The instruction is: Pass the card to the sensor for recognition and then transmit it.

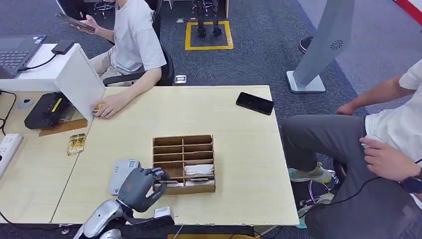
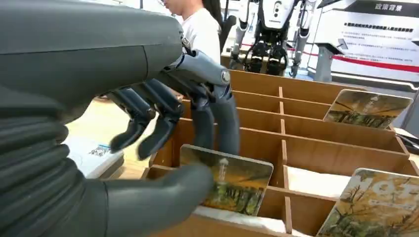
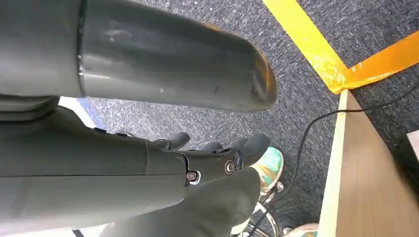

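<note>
A brown wooden card box with several compartments stands in the middle of the table. My left hand reaches into its near-left compartment. In the left wrist view the thumb presses on the face of a card with a yellow tree picture while the fingers are open, so the card is not pinched. The card's lower edge is still down in the box. Two similar cards stand in other compartments. The grey-white sensor lies left of the box. My right hand hangs over the carpet, holding nothing.
A black phone lies at the table's far right. A seated person rests a hand on the far left by a white partition. Another person sits close on the right. A card packet and power strip lie left.
</note>
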`<action>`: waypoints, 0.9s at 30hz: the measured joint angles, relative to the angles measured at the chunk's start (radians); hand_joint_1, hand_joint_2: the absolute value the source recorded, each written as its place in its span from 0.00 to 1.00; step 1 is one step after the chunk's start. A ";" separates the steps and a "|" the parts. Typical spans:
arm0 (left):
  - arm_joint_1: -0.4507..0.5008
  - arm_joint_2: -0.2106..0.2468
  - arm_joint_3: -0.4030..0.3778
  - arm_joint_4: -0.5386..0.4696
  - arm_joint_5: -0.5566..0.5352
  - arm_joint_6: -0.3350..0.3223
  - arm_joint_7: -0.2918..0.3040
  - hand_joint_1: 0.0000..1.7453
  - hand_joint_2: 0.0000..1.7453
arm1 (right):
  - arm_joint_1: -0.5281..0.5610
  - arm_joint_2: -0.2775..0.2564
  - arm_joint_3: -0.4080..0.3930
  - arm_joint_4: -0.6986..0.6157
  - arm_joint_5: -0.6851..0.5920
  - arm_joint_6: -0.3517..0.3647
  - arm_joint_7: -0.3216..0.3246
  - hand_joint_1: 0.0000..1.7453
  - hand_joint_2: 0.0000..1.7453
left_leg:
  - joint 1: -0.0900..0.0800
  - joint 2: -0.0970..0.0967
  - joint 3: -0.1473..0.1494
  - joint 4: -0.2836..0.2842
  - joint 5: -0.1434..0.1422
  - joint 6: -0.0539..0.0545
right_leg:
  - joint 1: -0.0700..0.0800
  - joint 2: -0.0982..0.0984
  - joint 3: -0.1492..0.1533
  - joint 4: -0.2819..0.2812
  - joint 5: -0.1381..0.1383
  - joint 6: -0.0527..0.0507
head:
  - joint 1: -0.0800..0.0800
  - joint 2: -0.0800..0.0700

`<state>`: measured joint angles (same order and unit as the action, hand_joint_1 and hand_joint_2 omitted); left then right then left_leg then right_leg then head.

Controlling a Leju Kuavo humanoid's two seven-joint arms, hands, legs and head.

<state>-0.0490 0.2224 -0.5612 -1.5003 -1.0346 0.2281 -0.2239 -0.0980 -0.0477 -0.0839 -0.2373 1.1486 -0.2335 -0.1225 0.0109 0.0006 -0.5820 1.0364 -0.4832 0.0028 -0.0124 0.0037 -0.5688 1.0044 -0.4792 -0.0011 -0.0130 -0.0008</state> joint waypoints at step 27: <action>0.011 -0.001 0.015 0.002 0.000 0.002 0.000 0.00 1.00 | 0.000 0.000 -0.018 -0.001 0.013 0.000 0.000 0.00 0.00 | 0.000 0.000 0.000 0.000 0.000 0.000 | 0.000 0.000 0.000 0.000 0.000 0.000 | 0.000 0.000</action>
<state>-0.0384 0.2213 -0.5463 -1.4981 -1.0342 0.2300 -0.2239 -0.0981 -0.0477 -0.1015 -0.2380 1.1620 -0.2338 -0.1225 0.0109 0.0006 -0.5819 1.0364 -0.4832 0.0028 -0.0123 0.0037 -0.5688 1.0045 -0.4792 -0.0011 -0.0130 -0.0008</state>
